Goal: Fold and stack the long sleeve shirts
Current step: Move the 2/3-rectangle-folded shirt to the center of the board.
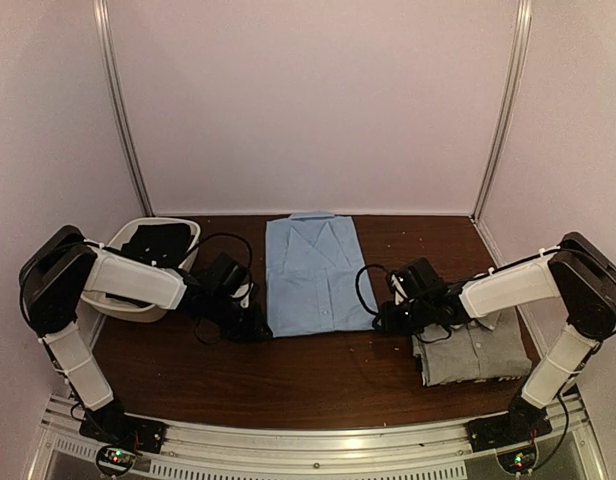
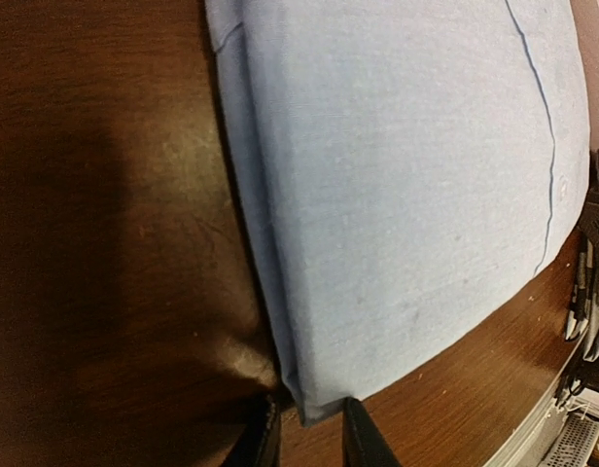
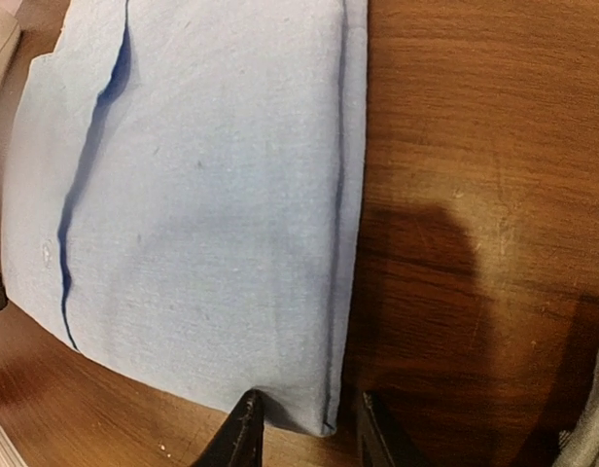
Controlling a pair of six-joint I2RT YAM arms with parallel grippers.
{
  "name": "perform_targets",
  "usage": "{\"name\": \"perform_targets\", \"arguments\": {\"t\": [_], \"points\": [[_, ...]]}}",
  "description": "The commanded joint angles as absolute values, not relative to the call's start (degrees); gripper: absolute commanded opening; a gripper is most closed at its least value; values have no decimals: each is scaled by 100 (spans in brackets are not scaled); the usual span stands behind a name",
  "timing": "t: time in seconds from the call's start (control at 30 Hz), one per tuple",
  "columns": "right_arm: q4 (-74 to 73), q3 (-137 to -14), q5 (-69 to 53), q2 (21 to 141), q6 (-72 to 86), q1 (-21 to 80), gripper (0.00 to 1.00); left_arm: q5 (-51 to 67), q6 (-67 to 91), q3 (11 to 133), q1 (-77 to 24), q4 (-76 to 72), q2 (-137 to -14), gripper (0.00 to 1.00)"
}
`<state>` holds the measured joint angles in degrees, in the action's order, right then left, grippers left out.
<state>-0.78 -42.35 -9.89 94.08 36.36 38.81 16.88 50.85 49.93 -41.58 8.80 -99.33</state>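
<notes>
Plain light blue shirt [image 1: 313,275], grey shirt [image 1: 478,352], brown table [image 1: 288,385].

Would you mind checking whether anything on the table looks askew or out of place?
Nothing stands out. The light blue shirt lies folded flat mid-table, the grey shirt folded apart on its right, the white basket upright.

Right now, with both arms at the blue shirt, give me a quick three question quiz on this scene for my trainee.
1. True or false: the grey shirt lies stacked on the blue shirt.
2. Both the left jaws and the right jaws straddle which part of the blue shirt? A) the collar B) a near corner C) a cuff.
3. What holds the dark clothes at the table's left?
Key: 1 false, they lie apart. 2 B. 3 the white basket.
</notes>
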Motion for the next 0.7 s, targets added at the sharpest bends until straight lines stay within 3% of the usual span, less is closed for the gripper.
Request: {"name": "perform_targets", "arguments": {"t": [0.0, 0.17, 0.53, 0.67], "points": [[186, -4127, -1199, 9514, 3732, 3864, 34, 1644, 5154, 4919, -4200, 664, -10045, 23], [231, -4101, -1236, 9534, 3768, 3859, 33, 1648, 5215, 4890, -4201, 537, -10089, 20], [259, -3929, -1251, 9361, 3871, 3862, 32, 1594, 5284, 4846, -4201, 405, -10134, 0], [271, -3852, -1238, 9279, 3930, 3860, 32, 1499, 5299, 4825, -4201, 475, -10101, 0]]}}
